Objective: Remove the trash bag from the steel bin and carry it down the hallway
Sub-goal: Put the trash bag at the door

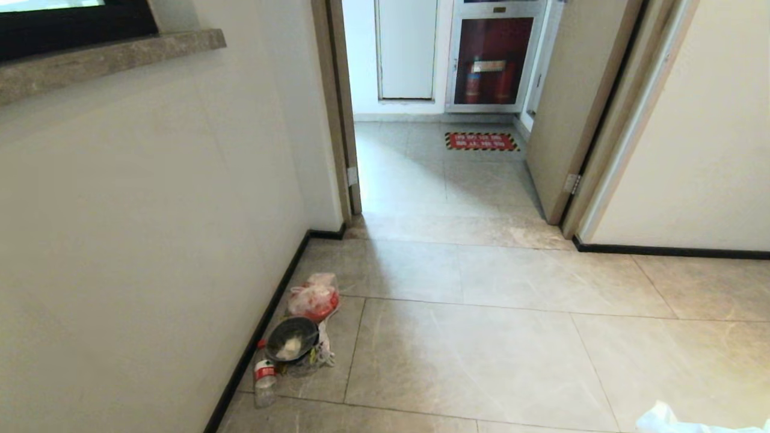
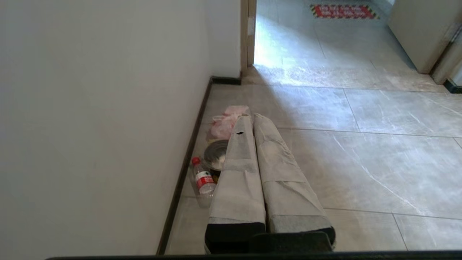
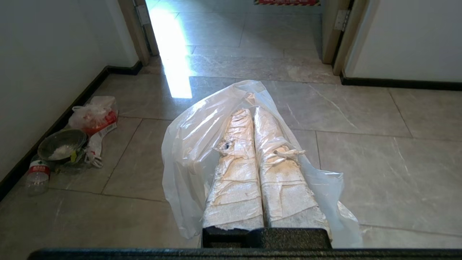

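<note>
The trash bag was held by the closed right gripper; the thin plastic could be torn or slip. The left gripper was closed and empty.

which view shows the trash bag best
The right wrist view: the trash bag fills the middle of it, draped over the shut right claw. The head view catches only a white corner at its bottom right edge. The left wrist view shows none of it.

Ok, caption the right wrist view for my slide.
Right gripper shut, white trash bag draped over it, above the hallway floor.
</note>
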### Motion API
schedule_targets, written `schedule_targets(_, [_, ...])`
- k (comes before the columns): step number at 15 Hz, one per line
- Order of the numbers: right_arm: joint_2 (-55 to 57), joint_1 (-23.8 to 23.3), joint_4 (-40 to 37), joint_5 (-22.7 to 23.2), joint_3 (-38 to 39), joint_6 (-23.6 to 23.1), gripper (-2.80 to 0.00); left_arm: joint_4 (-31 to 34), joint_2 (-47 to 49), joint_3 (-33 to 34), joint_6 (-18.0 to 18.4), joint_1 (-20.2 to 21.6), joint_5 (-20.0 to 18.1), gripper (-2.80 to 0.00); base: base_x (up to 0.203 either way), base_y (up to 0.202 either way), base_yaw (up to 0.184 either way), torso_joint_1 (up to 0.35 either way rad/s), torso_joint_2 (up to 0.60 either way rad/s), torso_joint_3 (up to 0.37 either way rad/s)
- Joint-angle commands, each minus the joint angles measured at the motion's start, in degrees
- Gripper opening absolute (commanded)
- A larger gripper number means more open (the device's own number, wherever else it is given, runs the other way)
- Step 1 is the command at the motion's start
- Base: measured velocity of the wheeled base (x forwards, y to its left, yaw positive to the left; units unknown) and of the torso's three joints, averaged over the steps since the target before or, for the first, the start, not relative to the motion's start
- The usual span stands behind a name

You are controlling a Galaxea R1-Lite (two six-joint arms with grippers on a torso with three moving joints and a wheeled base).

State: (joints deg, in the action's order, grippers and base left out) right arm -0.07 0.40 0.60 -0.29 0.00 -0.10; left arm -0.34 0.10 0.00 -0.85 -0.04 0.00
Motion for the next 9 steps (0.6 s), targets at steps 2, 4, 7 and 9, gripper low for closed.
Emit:
schedule_targets(2, [0.0,0.0,0.0,0.0,0.0,0.1,-2.80,-0.2,0.0,0.0,0.3,0.0,-0.1,-2.80,0.195,0.000,-0.001,0.002,0.00,0.003])
schedule_targets(4, [0.0,0.0,0.0,0.0,0.0,-0.2,-2.80,-0.2,0.0,0.0,0.3,0.0,-0.1,-2.80,0.106,0.000,-0.003,0.004,0.00,0.002])
schedule_targets(7, [0.0,0.0,0.0,0.0,0.0,0.0,-2.80,0.0,0.1,-0.1,0.4,0.0,0.0,-2.80,0.000,0.000,0.000,0.000,0.00,0.000])
schedule_targets(9, [0.0,0.0,0.0,0.0,0.0,0.0,-2.80,0.1,0.0,0.0,0.2,0.0,0.0,-2.80,0.000,0.000,0.000,0.000,0.00,0.000])
